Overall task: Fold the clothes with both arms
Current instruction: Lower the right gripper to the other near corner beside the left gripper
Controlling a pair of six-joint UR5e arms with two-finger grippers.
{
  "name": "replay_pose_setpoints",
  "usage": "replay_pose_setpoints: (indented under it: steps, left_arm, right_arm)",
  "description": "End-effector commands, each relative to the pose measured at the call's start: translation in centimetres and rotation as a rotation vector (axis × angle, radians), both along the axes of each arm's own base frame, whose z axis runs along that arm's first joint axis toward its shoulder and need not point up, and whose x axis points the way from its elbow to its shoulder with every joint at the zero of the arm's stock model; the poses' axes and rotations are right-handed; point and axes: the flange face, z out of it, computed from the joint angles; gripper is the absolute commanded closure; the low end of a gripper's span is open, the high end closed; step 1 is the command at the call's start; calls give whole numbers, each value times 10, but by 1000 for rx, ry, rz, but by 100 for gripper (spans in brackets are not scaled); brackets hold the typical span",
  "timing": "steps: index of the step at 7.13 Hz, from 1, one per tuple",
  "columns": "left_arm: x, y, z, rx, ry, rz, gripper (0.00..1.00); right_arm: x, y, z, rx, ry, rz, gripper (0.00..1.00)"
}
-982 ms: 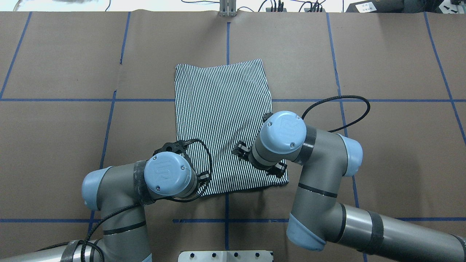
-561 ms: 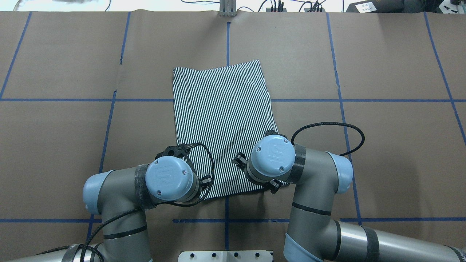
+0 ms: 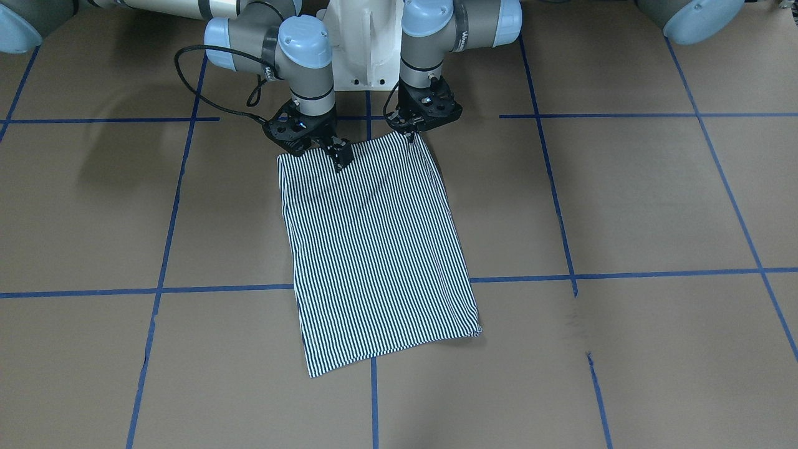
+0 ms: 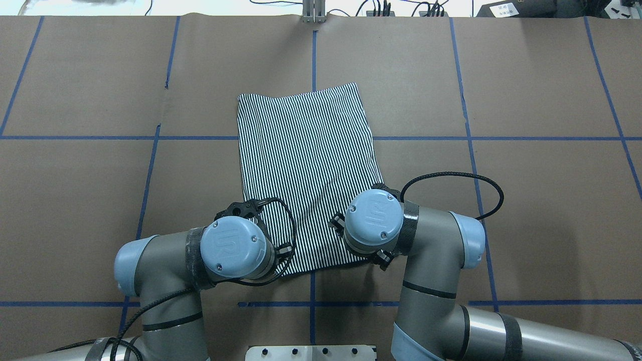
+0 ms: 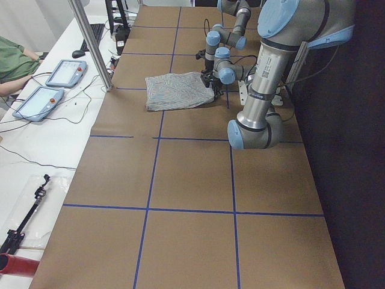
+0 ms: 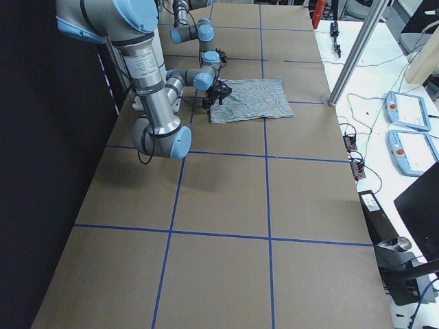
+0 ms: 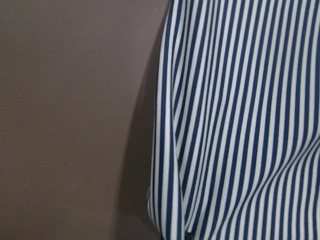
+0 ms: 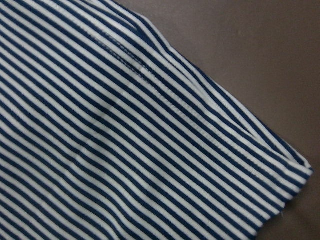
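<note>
The striped shirt (image 4: 306,170) lies flat as a folded rectangle on the brown table (image 4: 526,200), with its near edge under both wrists. In the overhead view the blue joint caps hide the tools, but the front-facing view shows the left gripper (image 3: 411,138) and the right gripper (image 3: 340,159) low at that edge, touching the cloth. How wide the jaws stand I cannot tell. The wrist views show only stripes, a stitched hem and the table. The caps carry an embossed "UR" mark.
</note>
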Motion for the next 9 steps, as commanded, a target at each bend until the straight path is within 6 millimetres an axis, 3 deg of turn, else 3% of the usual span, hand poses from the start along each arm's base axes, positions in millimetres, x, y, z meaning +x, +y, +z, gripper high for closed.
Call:
replay_pose_setpoints:
  steps: [1, 2, 3, 4, 6, 9]
  left_arm:
    - [0, 0, 0, 0, 1, 0, 100]
    - [0, 0, 0, 0, -1, 0, 100]
    - [-3, 1, -3, 3, 6, 1, 100]
    - [-4, 1, -5, 4, 11, 1, 100]
    - [-4, 1, -5, 5, 12, 1, 100]
    - [-3, 2, -5, 4, 11, 3, 100]
  right_arm:
    - [-1, -4, 3, 5, 3, -1, 1]
    - [-3, -5, 5, 2, 8, -2, 4]
    - [-4, -5, 3, 3, 5, -2, 14]
    - [-4, -5, 3, 3, 5, -2, 34]
    - [-3, -4, 1, 1, 1, -5, 97]
    - [2, -4, -12, 9, -23, 0, 100]
